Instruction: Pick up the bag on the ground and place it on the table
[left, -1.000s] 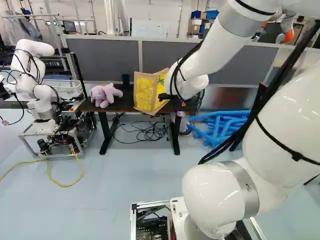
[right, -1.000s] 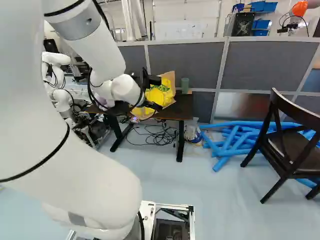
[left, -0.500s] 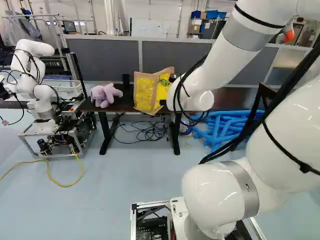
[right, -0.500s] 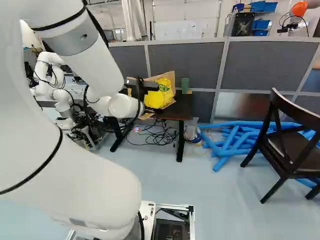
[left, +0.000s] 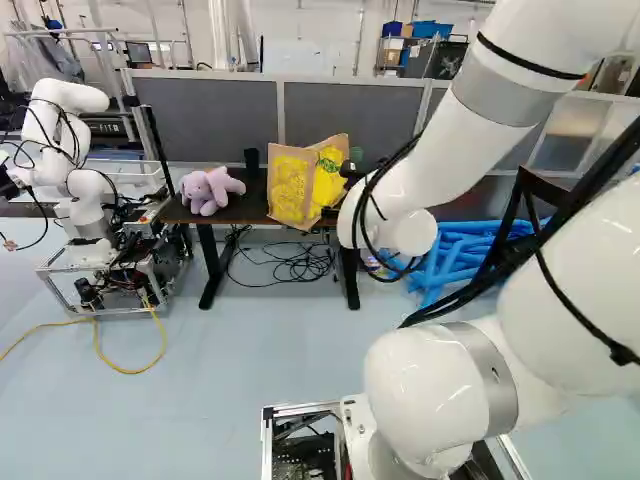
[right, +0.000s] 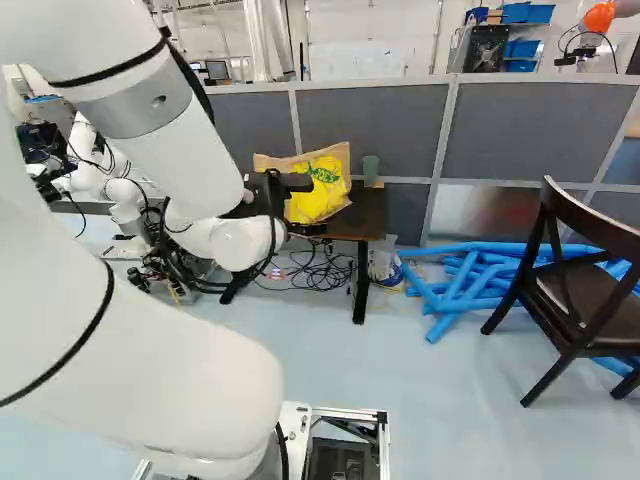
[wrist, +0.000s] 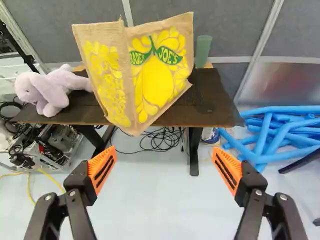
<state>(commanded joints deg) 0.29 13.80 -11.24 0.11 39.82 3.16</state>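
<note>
Bag (wrist: 162, 75) sits on surface (wrist: 214, 95), lower corner jutting past the front edge, claw (wrist: 164, 156) spread wide and empty facing it; a forward bump or that overhang could tip it floorward.

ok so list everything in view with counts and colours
table: one, dark, ahead
partition: one, grey, behind table
bag: one, tan and yellow, table's front edge
plush toy: one, lilac, on table
cup: one, green, beside bag
cables: several, black, under table
tubes: several, blue, floor beside table
chair: one, dark brown, beside tubes
cord: one, yellow, floor
bins: several, blue, beyond partition
another robot: one, white, beside table
arm: one, white, foreground
pincer: one, black and orange, open, facing table
</note>
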